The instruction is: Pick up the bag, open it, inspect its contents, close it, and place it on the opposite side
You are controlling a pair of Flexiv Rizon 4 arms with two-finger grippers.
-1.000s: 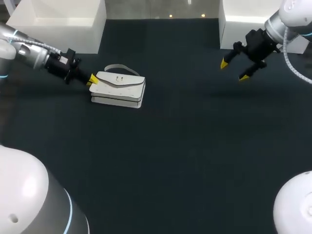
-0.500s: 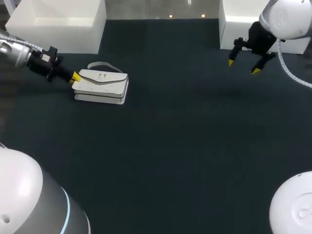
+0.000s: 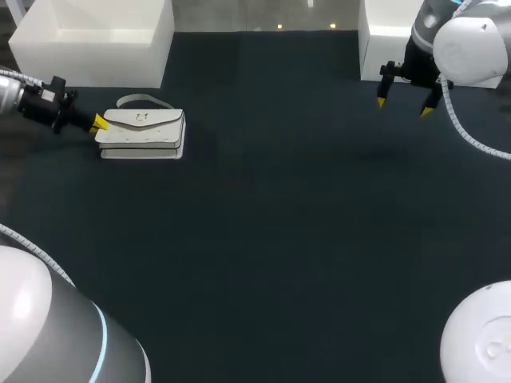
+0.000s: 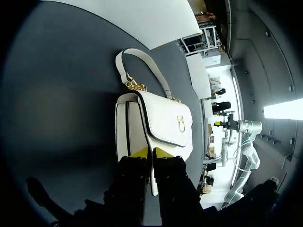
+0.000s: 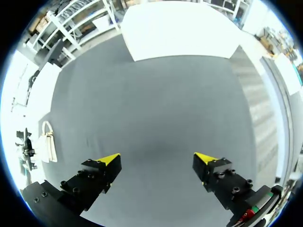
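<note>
One white handbag (image 3: 142, 133), two white boxes (image 3: 92, 40), two robot arms (image 3: 463, 44), one dark table (image 3: 279, 239)

The bag (image 3: 144, 132) is white with a gold clasp (image 4: 181, 124), the table (image 3: 279, 239) dark grey-blue.

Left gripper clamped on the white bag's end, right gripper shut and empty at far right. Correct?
No: the right gripper is open, tips wide apart, per the right wrist view. The left gripper is clamped on the white bag's end; the right is empty.
</note>
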